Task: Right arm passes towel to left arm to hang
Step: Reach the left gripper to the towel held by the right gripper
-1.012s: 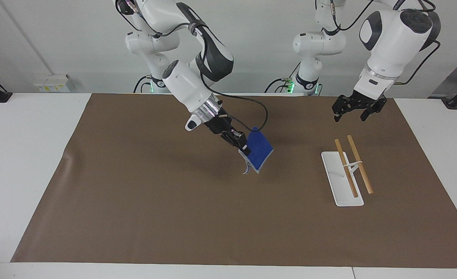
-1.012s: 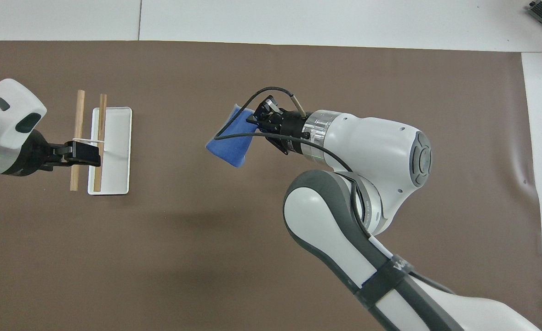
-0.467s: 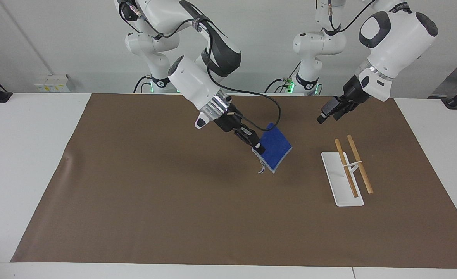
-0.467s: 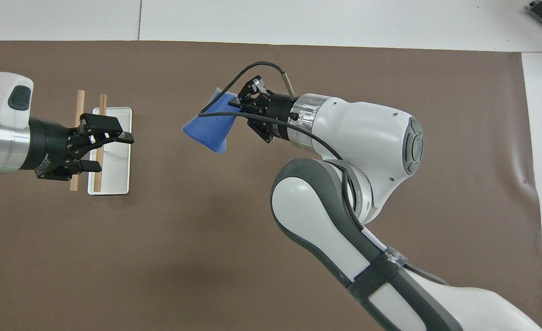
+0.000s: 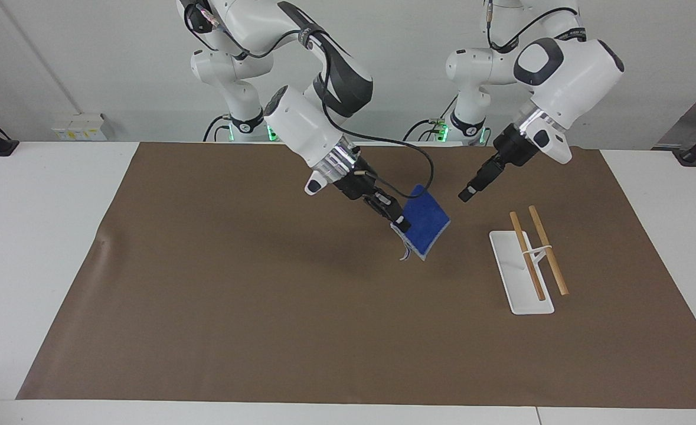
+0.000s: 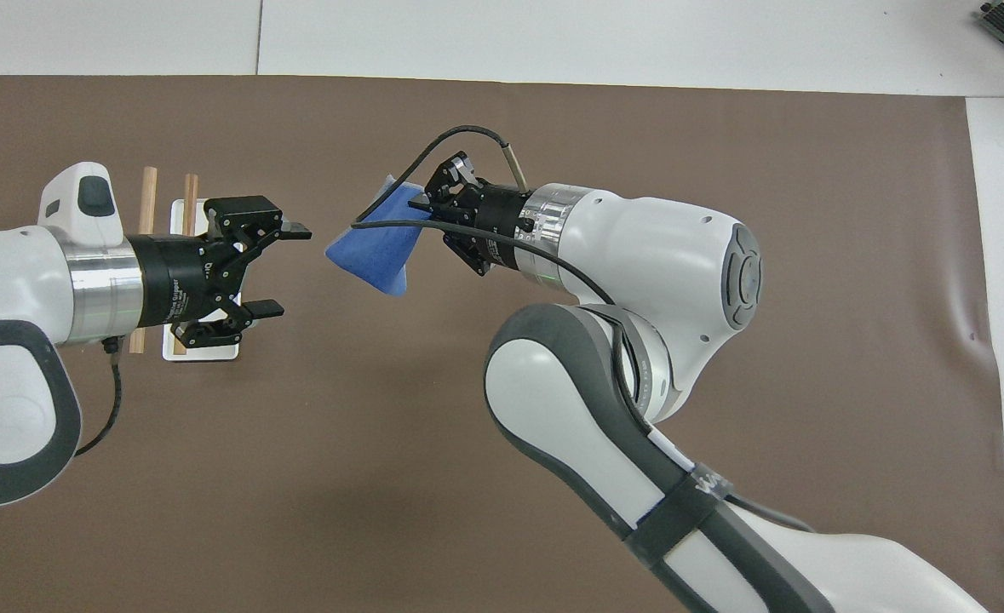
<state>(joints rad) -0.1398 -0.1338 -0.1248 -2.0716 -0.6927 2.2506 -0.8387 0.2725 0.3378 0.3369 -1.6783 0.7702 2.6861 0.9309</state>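
Since the earlier frames both grippers have been carried toward each other over the middle of the brown mat (image 5: 206, 307); the gap between them is seen narrowed, yet no contact is made. Right gripper (image 5: 402, 226) is held tilted downward over the mat's centre, its jaws pressed together on one edge of the towel (image 5: 425, 229); the blue cloth is carried clear of the mat, its free part turned toward the left gripper (image 5: 464, 195), a pale grey edge and a loose grey loop hanging at its lower corner. In the overhead view the towel (image 6: 376, 247) is seen just beside the left gripper (image 6: 287, 271), apart from it; the left gripper's jaws are spread wide, nothing being held between them, and are pointed at the cloth. A white rack (image 5: 519, 277) with two wooden rods is stood on the mat toward the left arm's end of the table; its base (image 6: 212, 349) is partly covered in the overhead view by the left arm's wrist, which is raised above it.
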